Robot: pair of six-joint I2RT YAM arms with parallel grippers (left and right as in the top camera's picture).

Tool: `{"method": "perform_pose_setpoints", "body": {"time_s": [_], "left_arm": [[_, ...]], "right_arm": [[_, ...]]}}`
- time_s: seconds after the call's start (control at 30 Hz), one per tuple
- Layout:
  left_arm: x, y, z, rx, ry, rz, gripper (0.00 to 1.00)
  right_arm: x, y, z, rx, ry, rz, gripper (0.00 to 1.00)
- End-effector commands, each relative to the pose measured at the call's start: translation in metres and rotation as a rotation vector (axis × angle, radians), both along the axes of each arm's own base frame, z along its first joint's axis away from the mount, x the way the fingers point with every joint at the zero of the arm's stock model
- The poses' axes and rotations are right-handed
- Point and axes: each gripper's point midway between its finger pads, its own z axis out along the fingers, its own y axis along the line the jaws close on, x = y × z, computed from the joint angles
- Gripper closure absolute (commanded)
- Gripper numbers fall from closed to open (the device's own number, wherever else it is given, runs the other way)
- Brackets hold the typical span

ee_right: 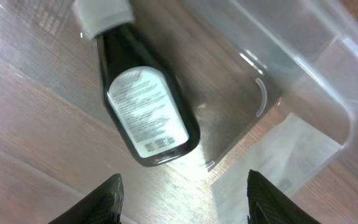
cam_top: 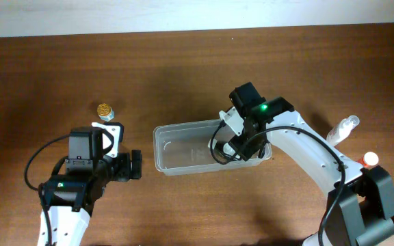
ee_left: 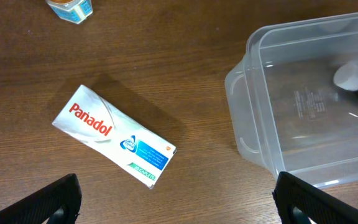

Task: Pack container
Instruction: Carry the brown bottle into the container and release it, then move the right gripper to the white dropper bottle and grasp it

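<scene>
The container (cam_top: 183,147) is a clear plastic tub at the table's middle; it also shows in the left wrist view (ee_left: 303,118) and the right wrist view (ee_right: 309,56). A dark bottle (ee_right: 145,109) with a white label and white cap lies on its floor. My right gripper (cam_top: 241,147) hangs open and empty over the tub's right end, just above that bottle (ee_right: 182,199). My left gripper (cam_top: 133,165) is open and empty (ee_left: 179,205), left of the tub. A white Panadol box (ee_left: 114,135) lies flat on the table just ahead of it.
A small gold-capped jar (cam_top: 104,109) stands behind the left arm and shows at the top of the left wrist view (ee_left: 70,7). A clear spray bottle (cam_top: 343,128) and an orange bottle (cam_top: 369,158) with a white cap stand at the far right by the right arm.
</scene>
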Motion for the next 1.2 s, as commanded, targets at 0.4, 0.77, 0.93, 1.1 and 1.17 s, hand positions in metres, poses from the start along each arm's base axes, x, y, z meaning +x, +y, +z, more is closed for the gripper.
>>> {"method": "perform_pose_setpoints", "body": {"time_s": [0.4,0.77,0.93,1.1,1.17], "left_arm": [[0.004,-0.001,0.008,-0.021,-0.018,0.006,0.01],[0.004,-0.002,0.008,-0.022,-0.018,0.006,0.01],[0.004,-0.001,0.008,-0.022,-0.018,0.006,0.01],[0.004,-0.002,0.008,-0.022,-0.018,0.006,0.01],[0.004,-0.002,0.008,-0.022,-0.018,0.006,0.01]], "right_arm": [[0.038,0.008,0.099,0.084,-0.232,-0.147,0.43],[0.049,-0.147,0.250,0.135,-0.632,-0.878,0.03],[0.036,-0.215,0.218,0.115,-0.496,-1.089,0.04],[0.030,-0.273,0.157,0.019,-0.288,-1.237,0.04],[0.030,-0.284,0.141,-0.002,-0.236,-1.252,0.04]]}}
